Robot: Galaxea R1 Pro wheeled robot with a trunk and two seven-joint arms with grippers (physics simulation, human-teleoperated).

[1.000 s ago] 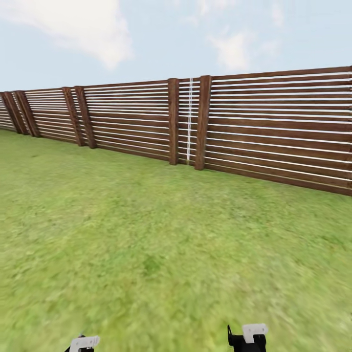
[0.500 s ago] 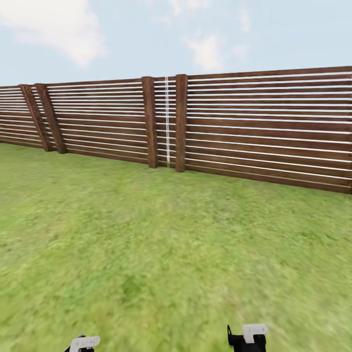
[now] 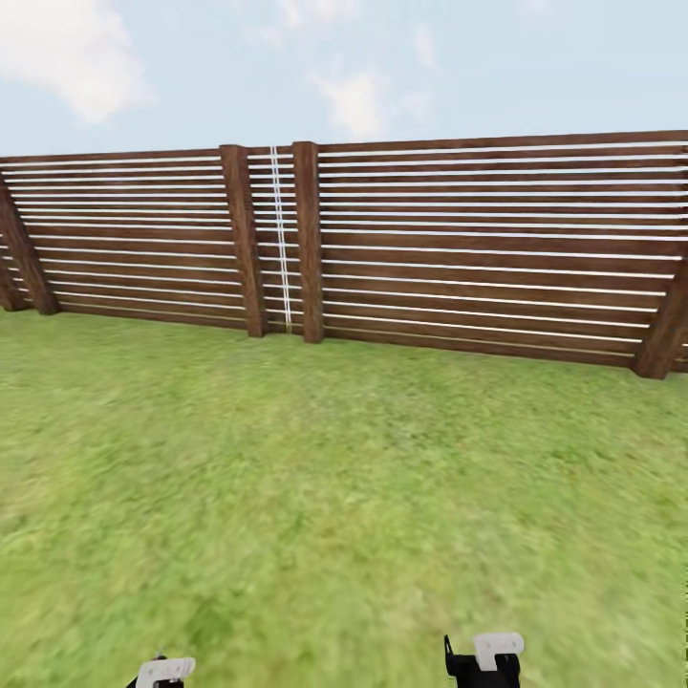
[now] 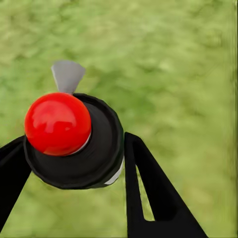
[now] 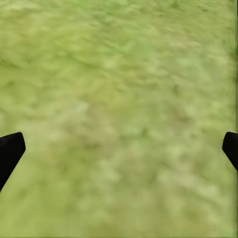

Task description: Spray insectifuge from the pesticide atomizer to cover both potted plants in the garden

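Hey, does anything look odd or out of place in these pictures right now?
Nothing stands out. The wooden fence stands intact behind unmarked lawn, and the left end effector holds the atomizer.

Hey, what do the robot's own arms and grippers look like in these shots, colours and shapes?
In the head view, each arm ends in a black block topped by a small white plate: left tool, right tool. In the wrist views the fingers are matte black: the left pair are tapered, one with a slot cut through it; the right pair show only dark tips.

Brown-slatted fence [image 3: 459, 248], green lawn [image 3: 325, 497], black atomizer [image 4: 84, 148] head with red knob [image 4: 57, 123], grey trigger [image 4: 67, 75].
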